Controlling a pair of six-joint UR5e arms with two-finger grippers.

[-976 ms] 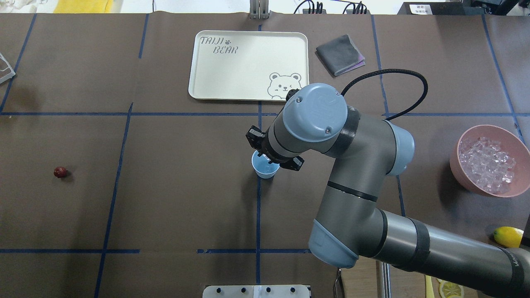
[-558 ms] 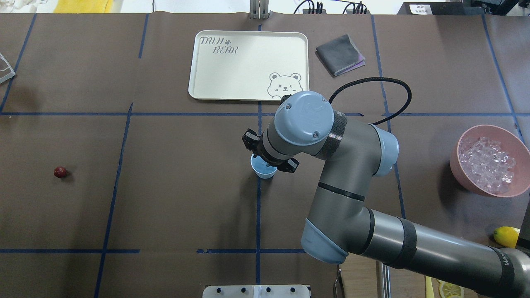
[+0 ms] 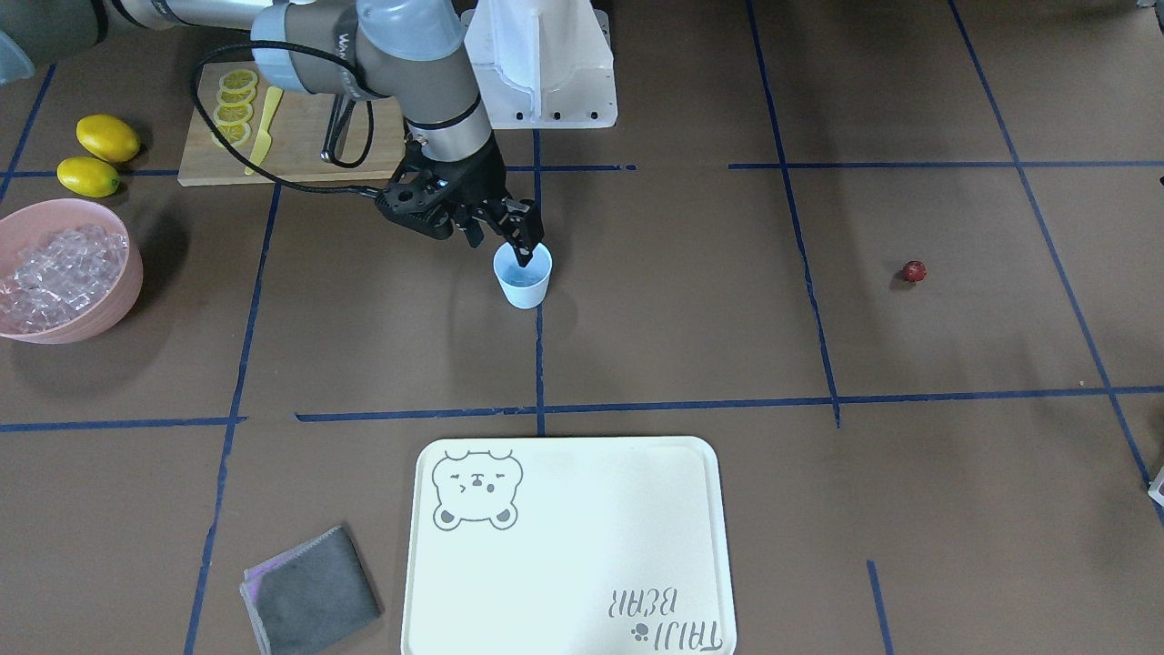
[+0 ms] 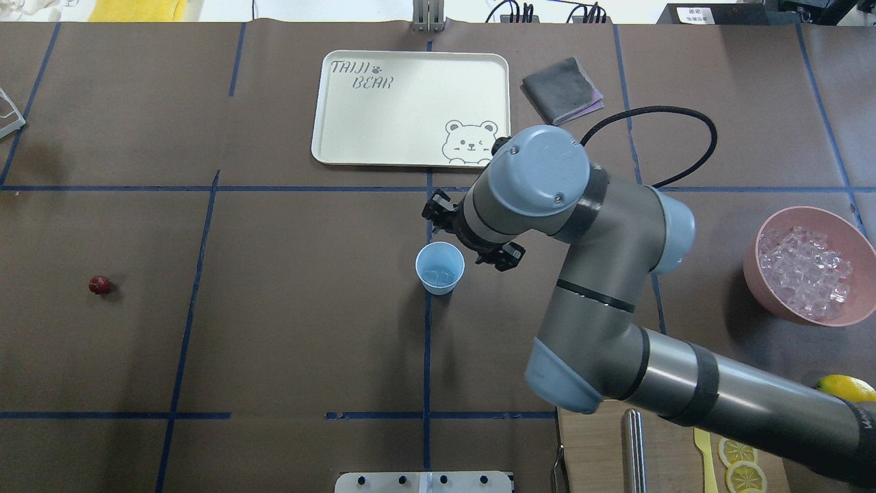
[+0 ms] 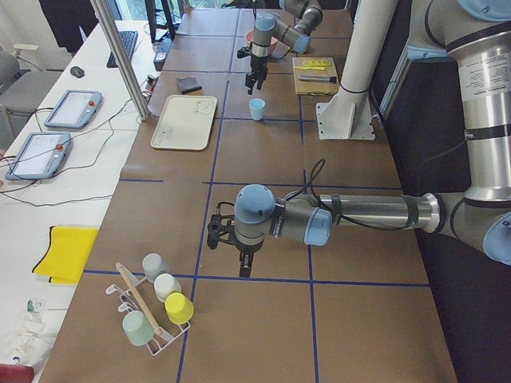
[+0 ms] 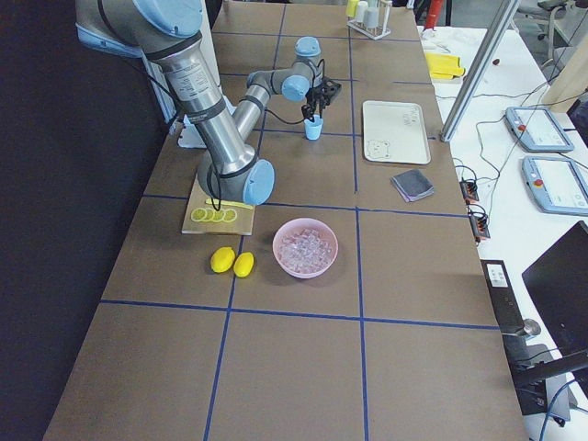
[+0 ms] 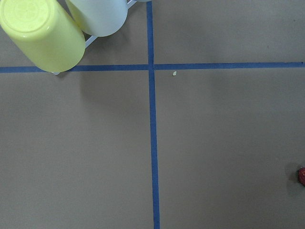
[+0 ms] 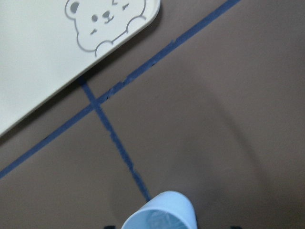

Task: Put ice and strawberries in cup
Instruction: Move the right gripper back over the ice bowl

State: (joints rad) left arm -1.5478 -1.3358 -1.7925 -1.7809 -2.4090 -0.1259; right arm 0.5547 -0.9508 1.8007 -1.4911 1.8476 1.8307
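TAIJI BEAR, with a paw print after it, reads clearly in the upper left corner of the cream tray [image 4: 410, 116], and a winking bear is drawn in its lower right corner. Just below the tray in the overhead view, the right gripper [image 3: 502, 242] hangs with its fingers spread and nothing between them, up and to the right of the cup [image 4: 439, 267]. The cup stands upright at centre frame on a blue tape line, with glassy ice [image 4: 438, 276] in its bottom. More ice fills the pink bowl [image 4: 758, 284] at the right edge. The strawberry [image 4: 100, 285] sits alone at far left, well apart from the cup. In the left side view the left gripper [image 5: 243, 263] hovers high over the brown table; whether it's spread or closed, can't tell.
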